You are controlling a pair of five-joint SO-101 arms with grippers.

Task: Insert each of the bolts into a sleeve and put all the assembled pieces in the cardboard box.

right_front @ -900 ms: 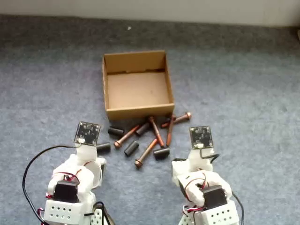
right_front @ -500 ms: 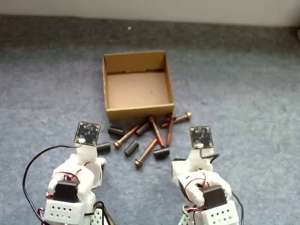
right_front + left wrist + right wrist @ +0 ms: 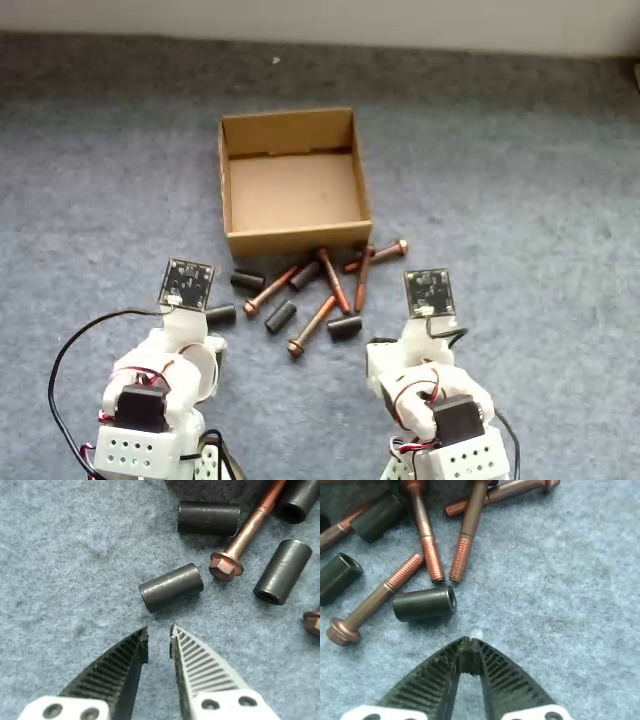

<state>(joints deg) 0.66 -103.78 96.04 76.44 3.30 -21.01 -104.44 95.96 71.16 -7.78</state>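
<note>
The empty left gripper (image 3: 159,632), open a crack, points at a sleeve (image 3: 171,587), likely to grab it; the empty right gripper (image 3: 469,642) is closed.

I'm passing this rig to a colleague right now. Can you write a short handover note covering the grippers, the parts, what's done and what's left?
Left gripper: slightly open, holding nothing, just short of a sleeve.
Right gripper: shut, holding nothing, near another sleeve.
Five bolts and five sleeves lie loose in front of the cardboard box.
Done: nothing assembled, nothing boxed.
Left: every bolt and sleeve.
</note>
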